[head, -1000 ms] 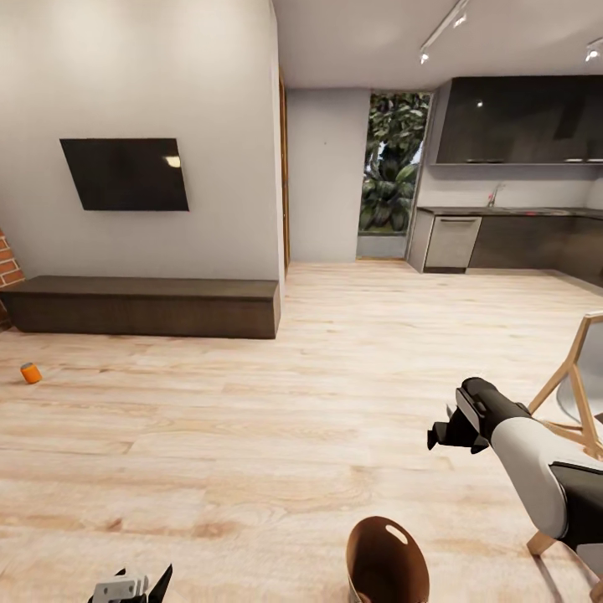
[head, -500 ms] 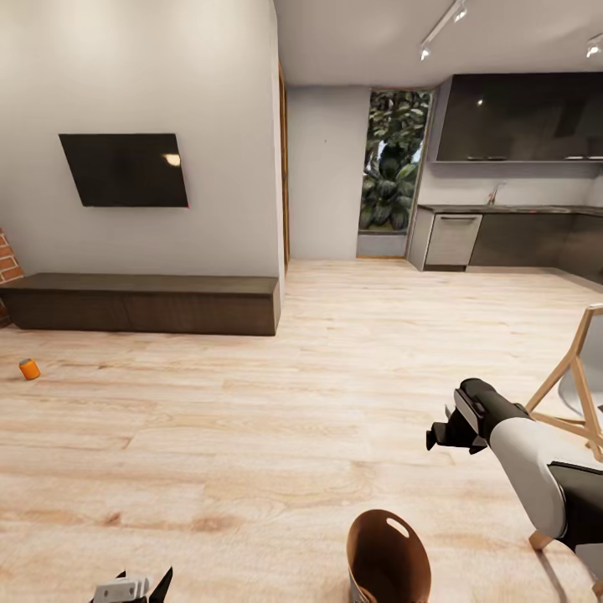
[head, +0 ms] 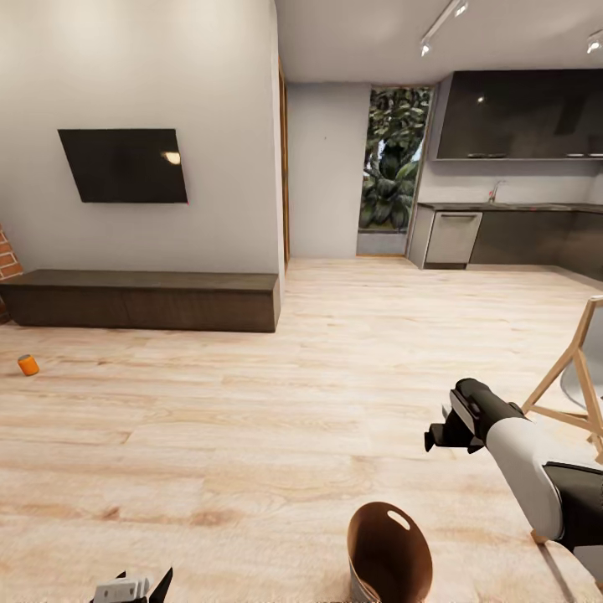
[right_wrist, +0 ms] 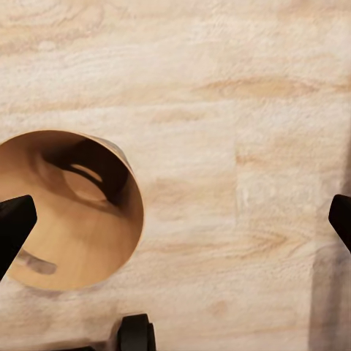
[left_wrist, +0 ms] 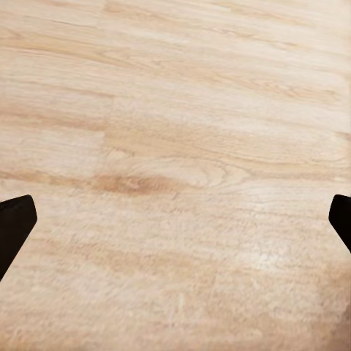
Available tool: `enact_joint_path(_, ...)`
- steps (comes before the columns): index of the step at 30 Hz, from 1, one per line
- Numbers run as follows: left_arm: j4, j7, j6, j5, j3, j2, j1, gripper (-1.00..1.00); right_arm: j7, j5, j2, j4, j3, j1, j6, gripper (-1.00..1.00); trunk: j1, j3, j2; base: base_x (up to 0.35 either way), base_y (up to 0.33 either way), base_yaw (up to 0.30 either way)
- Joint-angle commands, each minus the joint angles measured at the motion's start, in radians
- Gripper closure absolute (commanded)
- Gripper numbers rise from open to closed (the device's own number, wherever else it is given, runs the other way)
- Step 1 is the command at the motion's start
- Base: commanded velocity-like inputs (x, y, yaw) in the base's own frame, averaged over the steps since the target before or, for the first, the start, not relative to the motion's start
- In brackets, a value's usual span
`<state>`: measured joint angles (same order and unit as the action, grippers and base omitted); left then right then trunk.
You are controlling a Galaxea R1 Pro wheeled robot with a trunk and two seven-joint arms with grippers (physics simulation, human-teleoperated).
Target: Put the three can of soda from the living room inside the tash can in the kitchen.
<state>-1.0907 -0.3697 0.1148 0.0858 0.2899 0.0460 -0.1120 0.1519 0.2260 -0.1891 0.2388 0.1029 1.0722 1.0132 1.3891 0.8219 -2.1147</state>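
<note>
We look across the living room's light plank floor (head: 251, 435), and one orange can of soda (head: 28, 364) stands far off at the left, in front of the low dark bench (head: 142, 300) under the wall-mounted TV (head: 126, 165). The tash can (head: 389, 554) sits close below us, its brown inside showing; from the right wrist camera its rim (right_wrist: 139, 212) lies just beside the right end effector (right_wrist: 175, 219), whose fingers are spread wide with nothing between them. Our left end effector (left_wrist: 175, 219) is equally wide apart and empty over bare floor. The kitchen (head: 511, 226) waits well beyond, at the far right.
</note>
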Motion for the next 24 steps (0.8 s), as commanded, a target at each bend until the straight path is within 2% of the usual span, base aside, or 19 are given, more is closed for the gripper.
enact_joint_path(1,0.000,0.000,0.000,0.000,0.000,0.000,0.000,-1.00,0.000,0.000,0.000,-0.001,0.000,0.000,0.000,-1.00,0.004,0.003,-0.007,0.000,0.000,0.000)
enact_joint_path(10,0.002,0.000,0.000,0.000,0.000,0.000,0.000,-1.00,0.000,0.000,0.001,-0.008,-0.001,0.000,-0.001,-1.00,0.038,0.031,-0.070,0.000,0.000,0.000)
enact_joint_path(24,0.003,0.000,0.000,0.000,0.000,0.001,0.000,-1.00,0.000,0.000,0.020,-0.010,0.000,0.000,-0.001,-1.00,0.092,0.075,-0.168,0.000,0.000,0.000)
